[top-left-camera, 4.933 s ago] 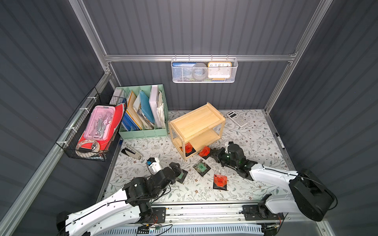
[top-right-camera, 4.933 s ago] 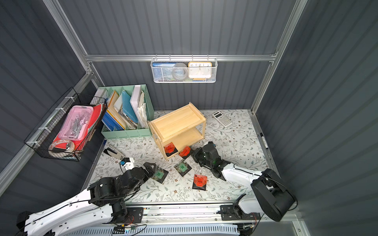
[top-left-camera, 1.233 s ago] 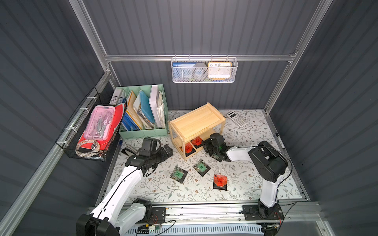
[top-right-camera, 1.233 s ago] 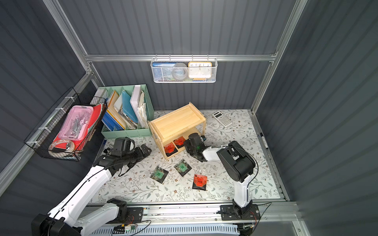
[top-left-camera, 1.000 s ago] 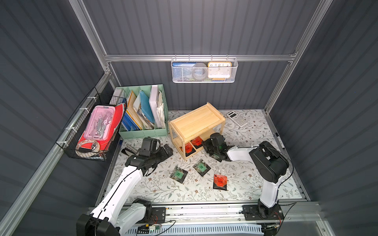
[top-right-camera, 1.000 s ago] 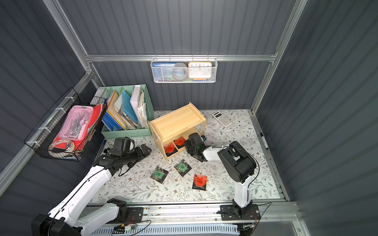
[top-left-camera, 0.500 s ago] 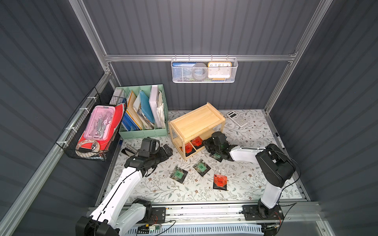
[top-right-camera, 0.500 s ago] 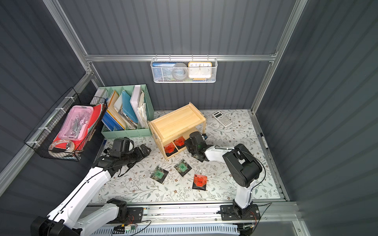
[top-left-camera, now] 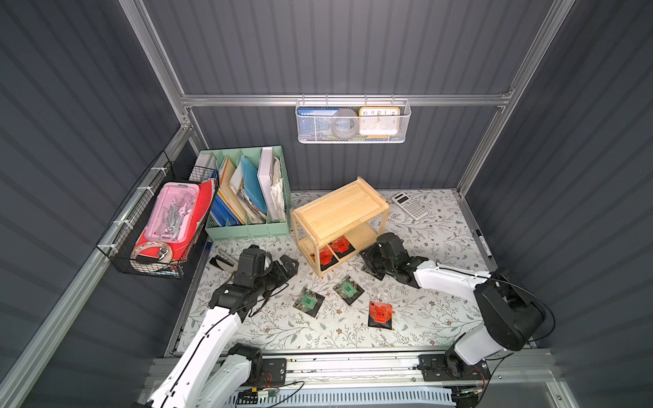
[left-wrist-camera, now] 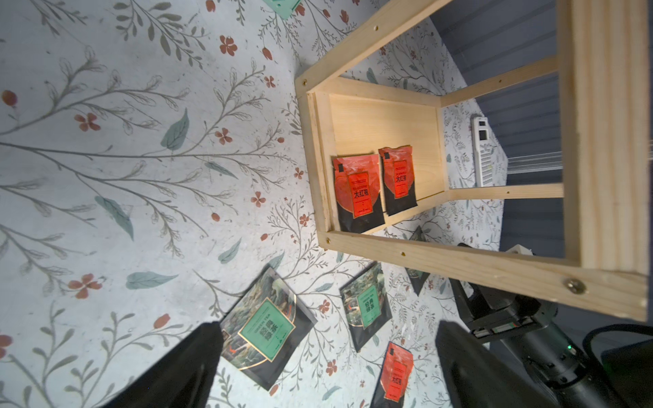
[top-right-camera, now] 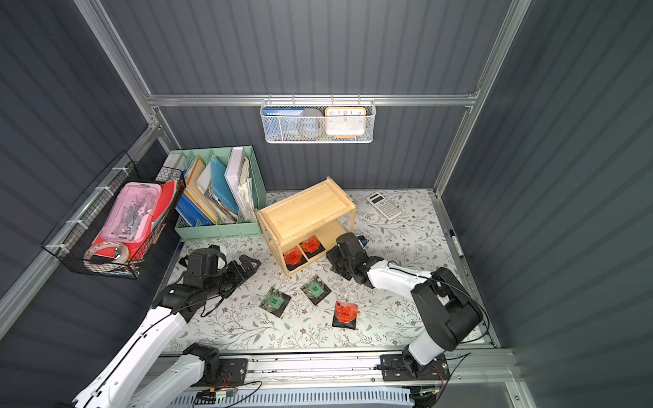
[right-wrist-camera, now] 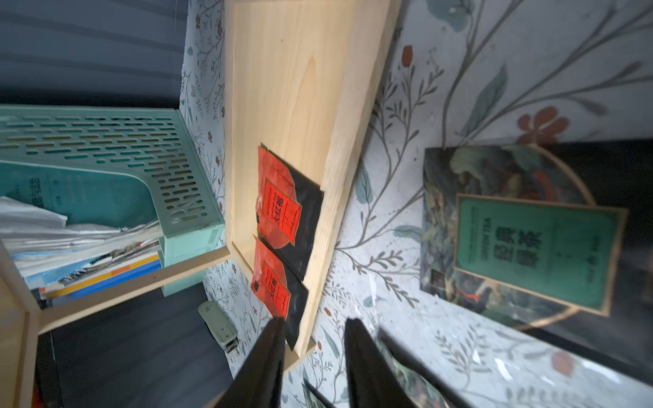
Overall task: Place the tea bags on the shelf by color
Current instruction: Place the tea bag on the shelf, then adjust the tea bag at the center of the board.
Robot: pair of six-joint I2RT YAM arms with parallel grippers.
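Note:
The light wooden shelf stands mid-table, its top tier bare. Two orange-red tea bags lie side by side on its lower tier. On the table in front lie two green tea bags and one orange-red one. A third green tea bag lies beside my right gripper, which is low at the shelf's right front corner, open and holding nothing. My left gripper hovers left of the shelf, wide open and empty.
A mint-green file organizer stands behind and left of the shelf. A calculator lies at the back right, a stapler by the left arm, a pen along the right edge. A wire basket hangs on the left wall.
A second orange-red tea bag now lies on the lower tier. My right gripper has let go of it and drawn back a little to the right. The left arm has retreated from the green bags.

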